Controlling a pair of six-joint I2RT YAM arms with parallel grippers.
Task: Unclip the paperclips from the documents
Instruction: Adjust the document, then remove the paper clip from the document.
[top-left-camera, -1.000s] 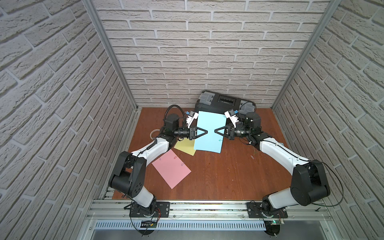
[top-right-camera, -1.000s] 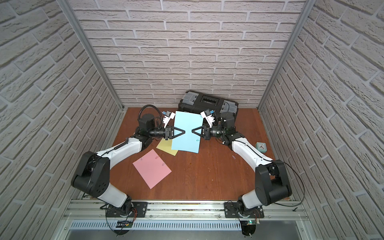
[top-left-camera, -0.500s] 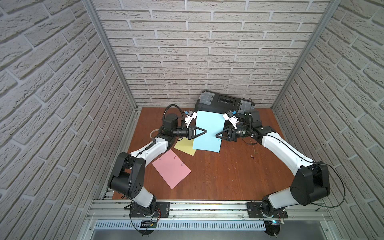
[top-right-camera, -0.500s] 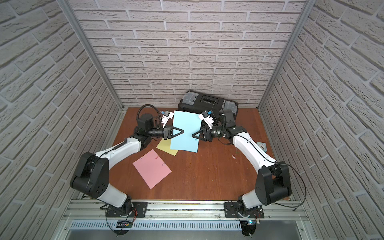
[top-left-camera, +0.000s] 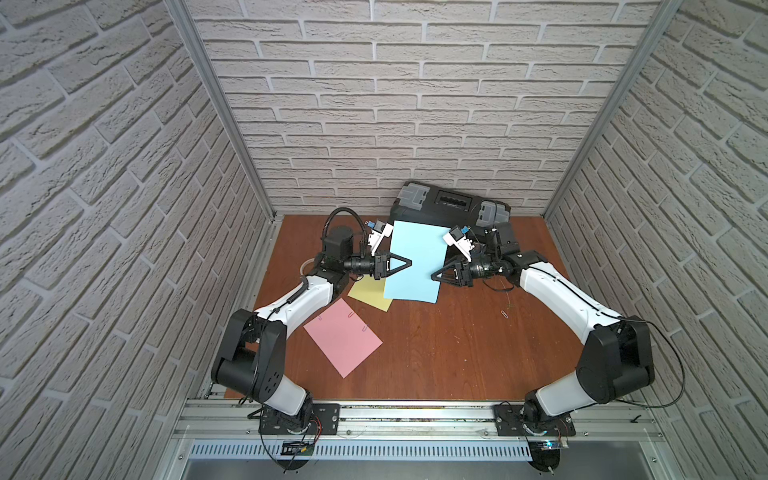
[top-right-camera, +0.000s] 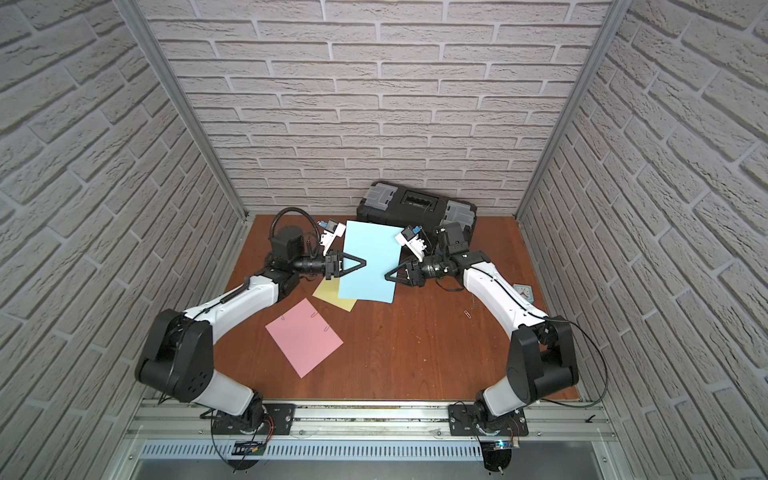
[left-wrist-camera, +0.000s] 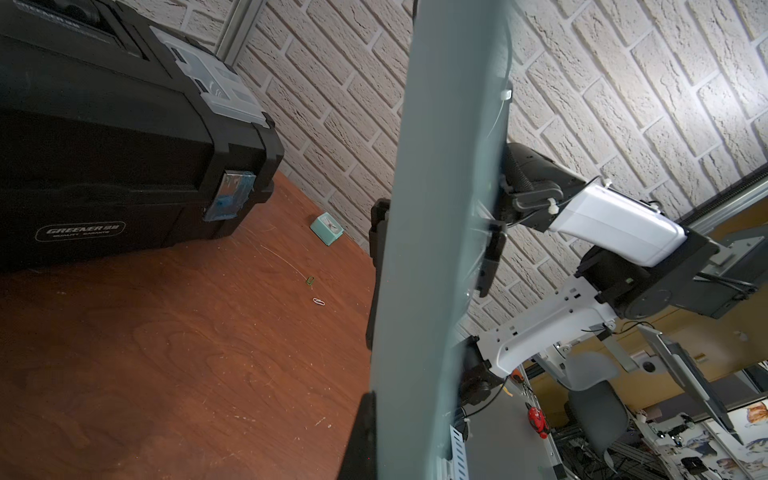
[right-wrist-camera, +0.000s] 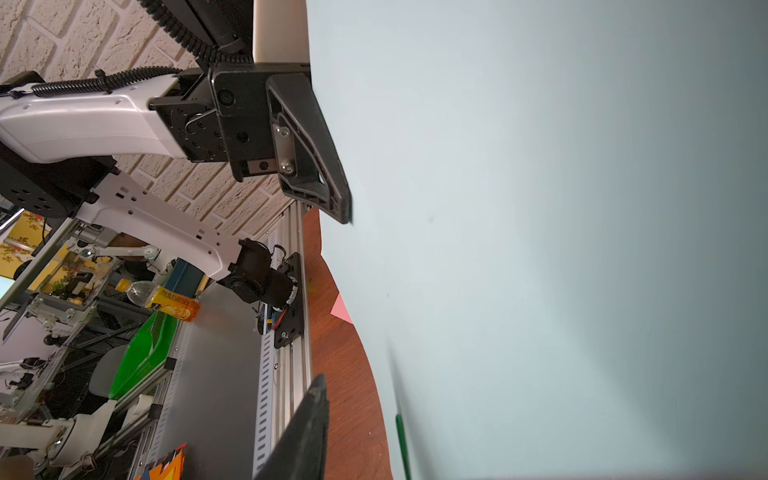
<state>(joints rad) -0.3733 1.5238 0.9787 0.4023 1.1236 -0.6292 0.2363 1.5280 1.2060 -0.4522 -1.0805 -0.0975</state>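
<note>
A light blue document (top-left-camera: 415, 259) (top-right-camera: 370, 259) hangs upright above the table. My left gripper (top-left-camera: 409, 262) (top-right-camera: 364, 262) is shut on its left edge. At the right edge sits my right gripper (top-left-camera: 433, 275) (top-right-camera: 386, 275). In the right wrist view one of its fingers (right-wrist-camera: 309, 428) stands apart from the sheet, so it is open; the other finger is hidden behind the paper. A green paperclip (right-wrist-camera: 401, 444) sits on that edge. The pink document (top-left-camera: 343, 336) lies flat with paperclips (top-left-camera: 351, 314) along its edge. The yellow document (top-left-camera: 368, 293) shows partly below the blue one.
A black toolbox (top-left-camera: 449, 203) stands against the back wall. A small teal clock (top-right-camera: 523, 291) sits at the right wall. Loose paperclips (top-left-camera: 504, 312) lie on the table under my right arm. A clear tape roll (top-left-camera: 305, 266) lies behind my left arm.
The right gripper's jaws have parted from nearly shut, and it has slid a little toward the front along the blue sheet's right edge. The left gripper has kept its hold.
</note>
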